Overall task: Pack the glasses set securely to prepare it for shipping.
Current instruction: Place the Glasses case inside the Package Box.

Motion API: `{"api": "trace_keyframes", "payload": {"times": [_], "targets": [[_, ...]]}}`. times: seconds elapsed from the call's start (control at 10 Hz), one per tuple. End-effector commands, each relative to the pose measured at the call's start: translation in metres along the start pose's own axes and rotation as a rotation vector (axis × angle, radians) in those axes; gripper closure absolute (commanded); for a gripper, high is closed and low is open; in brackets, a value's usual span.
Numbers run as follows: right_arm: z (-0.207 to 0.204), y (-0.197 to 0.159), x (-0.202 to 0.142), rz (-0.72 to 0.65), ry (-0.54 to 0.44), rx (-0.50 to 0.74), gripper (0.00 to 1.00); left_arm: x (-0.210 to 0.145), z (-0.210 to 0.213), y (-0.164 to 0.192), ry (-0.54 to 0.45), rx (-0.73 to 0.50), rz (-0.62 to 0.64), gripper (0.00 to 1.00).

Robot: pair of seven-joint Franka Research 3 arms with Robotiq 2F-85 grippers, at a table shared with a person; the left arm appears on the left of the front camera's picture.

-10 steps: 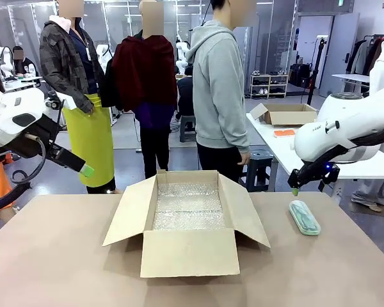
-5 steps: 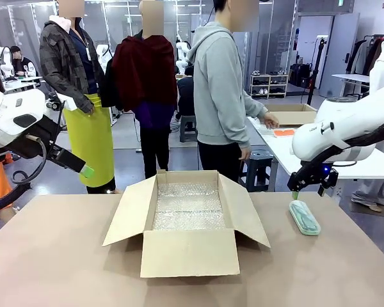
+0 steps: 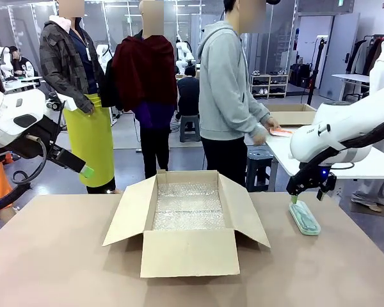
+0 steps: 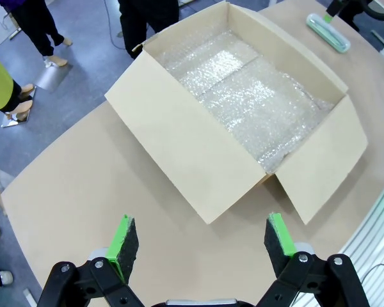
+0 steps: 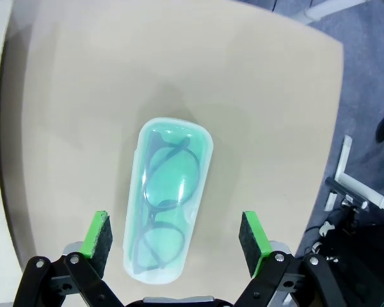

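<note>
Cardboard box (image 3: pixel 189 252), brown and open-topped, sits at the middle of the tan tabletop (image 3: pixel 51 256) in the front view. Its four flaps are spread, and a sheet of clear bubble wrap (image 3: pixel 189 208) lines its floor. The white right arm (image 3: pixel 342 131) reaches down so that the right jaws point at the tabletop. Directly beneath them is the far end of a pale mint-green translucent glasses case (image 3: pixel 304 217), which lies flat and well to the side of the box. From this view I cannot tell whether they touch it. The white left arm (image 3: pixel 16 125) is raised, and the tabletop lies well below the left jaws. A person in a grey hoodie (image 3: pixel 227 83) stands past the far side, turned toward another table.

In the left wrist view the left jaws stand wide open and empty, their green pads (image 4: pixel 123 240) well apart. The box sits ahead of and below the fingertips, with the bubble wrap showing inside. The mint-green case (image 4: pixel 328 32) lies far beyond them, past the box's other side.

In the right wrist view the right jaws are spread wide and hold nothing. The case (image 5: pixel 168 195) lies lengthwise between the two green pads (image 5: pixel 97 235), its near end level with them and a gap on each side. A dark glasses frame (image 5: pixel 155 211) shows through its lid.
</note>
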State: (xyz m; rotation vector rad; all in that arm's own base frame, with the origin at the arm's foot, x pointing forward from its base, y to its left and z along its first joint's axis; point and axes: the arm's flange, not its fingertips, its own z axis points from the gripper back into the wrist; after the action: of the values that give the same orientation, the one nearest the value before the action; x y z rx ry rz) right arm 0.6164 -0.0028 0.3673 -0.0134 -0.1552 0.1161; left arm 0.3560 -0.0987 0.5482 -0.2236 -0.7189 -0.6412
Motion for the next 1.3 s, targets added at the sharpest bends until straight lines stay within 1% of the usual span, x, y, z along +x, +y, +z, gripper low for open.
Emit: {"api": "trace_keyframes", "payload": {"times": [0.0, 0.3, 0.7, 0.9, 1.0, 1.1, 1.2], "targets": [[-0.015, -0.003, 0.012, 0.002, 0.049, 0.04, 0.0, 0.0, 0.001, 0.001, -0.007, 0.009, -0.01, 0.0], [-0.033, -0.006, 0.01, -0.025, 0.085, 0.047, 0.0, 0.0, 0.001, 0.001, -0.007, 0.009, -0.01, 0.0], [-0.061, -0.006, 0.011, -0.05, 0.138, 0.093, 0.0, 0.0, 0.001, 0.001, -0.007, 0.009, -0.01, 0.0], [-0.066, -0.008, 0.01, -0.063, 0.152, 0.091, 0.0, 0.0, 0.001, 0.001, -0.007, 0.009, -0.01, 0.0], [-0.065, -0.008, 0.01, -0.062, 0.151, 0.092, 0.16, 0.0, 0.001, 0.001, -0.007, 0.009, -0.01, 0.0], [-0.064, -0.008, 0.01, -0.061, 0.149, 0.095, 0.18, 0.0, 0.001, 0.001, -0.007, 0.009, -0.01, 0.0], [-0.062, -0.007, 0.011, -0.059, 0.15, 0.091, 0.36, 0.0, 0.001, 0.001, -0.007, 0.009, -0.01, 0.0]]}}
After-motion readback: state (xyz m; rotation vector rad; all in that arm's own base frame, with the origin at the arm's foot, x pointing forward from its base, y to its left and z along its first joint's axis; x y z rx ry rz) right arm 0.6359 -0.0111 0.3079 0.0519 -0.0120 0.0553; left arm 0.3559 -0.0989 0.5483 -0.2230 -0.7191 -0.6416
